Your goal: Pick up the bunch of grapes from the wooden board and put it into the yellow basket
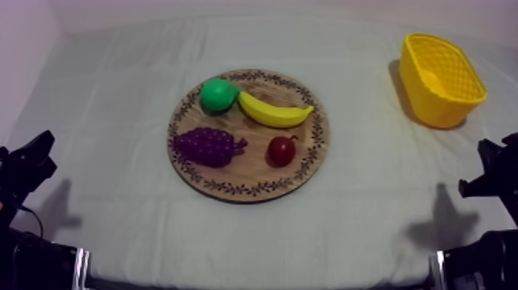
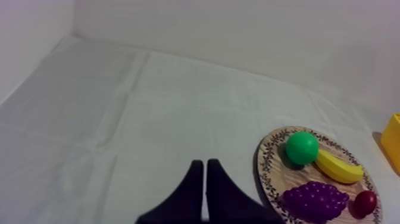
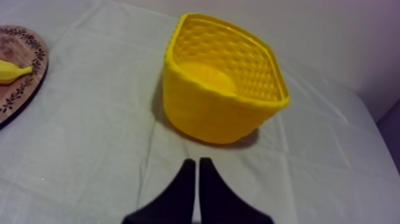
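Right wrist view — board (image 3: pixel 16 47), banana (image 3: pixel 11 71) cut off at edge.

The purple bunch of grapes (image 1: pixel 208 146) lies on its side on the round wooden board (image 1: pixel 248 180), at its near left part, stem pointing right. The yellow basket (image 1: pixel 432 104) stands upright, well apart, far right.

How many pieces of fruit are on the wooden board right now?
4 on the wooden board, none hidden: green fruit far left, banana right beside it, bunch of grapes near left, small red fruit near right.
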Tool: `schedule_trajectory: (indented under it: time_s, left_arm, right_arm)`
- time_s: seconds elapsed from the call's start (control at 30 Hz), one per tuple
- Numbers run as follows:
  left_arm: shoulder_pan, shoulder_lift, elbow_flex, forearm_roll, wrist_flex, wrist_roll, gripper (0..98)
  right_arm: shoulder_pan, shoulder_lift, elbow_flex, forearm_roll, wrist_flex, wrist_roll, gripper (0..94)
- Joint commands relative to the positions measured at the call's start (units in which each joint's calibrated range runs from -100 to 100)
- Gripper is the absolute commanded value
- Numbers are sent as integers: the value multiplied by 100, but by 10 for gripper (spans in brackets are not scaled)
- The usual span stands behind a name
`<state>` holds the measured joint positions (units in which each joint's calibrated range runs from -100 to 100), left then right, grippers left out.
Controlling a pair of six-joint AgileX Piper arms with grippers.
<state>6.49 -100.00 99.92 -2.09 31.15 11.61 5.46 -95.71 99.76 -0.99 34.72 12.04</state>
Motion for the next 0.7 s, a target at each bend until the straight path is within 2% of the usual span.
schedule_trajectory:
  time_s: [0.0, 0.43, 0.67]
  left_arm:
    - [-1, 0, -4, -4, -3, -1, 1]
    - [-1, 0, -4, -4, -3, -1, 1]
    - [-1, 0, -4, -4, -3, -1, 1]
  right_arm:
    - [-2, -4, 2, -1, 3, 0, 5]
    - [-2, -4, 2, -1, 3, -1, 5]
    - [-7, -4, 2, -1, 1, -16, 51]
